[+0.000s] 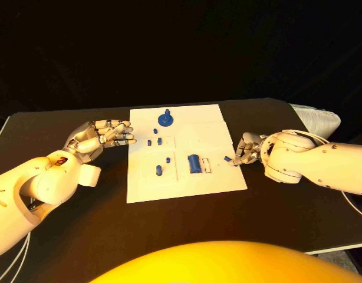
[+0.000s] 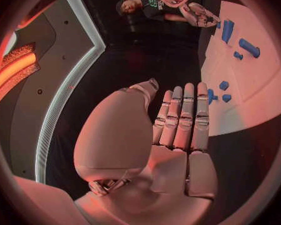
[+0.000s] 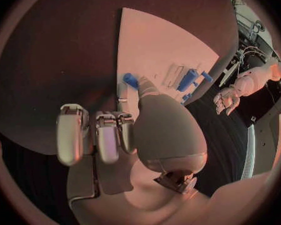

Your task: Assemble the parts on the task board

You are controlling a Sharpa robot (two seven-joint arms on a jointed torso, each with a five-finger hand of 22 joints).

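The white task board (image 1: 190,183) lies mid-table with several blue parts on it: a round gear-like piece (image 1: 165,119) at the far end, a cylinder (image 1: 194,163) near the middle, and small pegs (image 1: 159,170). My right hand (image 1: 249,148) is at the board's right edge. Its thumb and a finger pinch a small blue part (image 1: 229,158) (image 3: 130,80) at the rim, and its other fingers (image 3: 97,135) are curled in. My left hand (image 1: 104,137) (image 2: 178,130) hovers at the board's left edge, fingers straight and side by side, holding nothing.
A white folded object (image 1: 317,121) lies just beyond the black table's edge, behind my right arm. A thin cable (image 1: 355,206) runs along that arm. The table's front right edge (image 1: 351,244) is close by.
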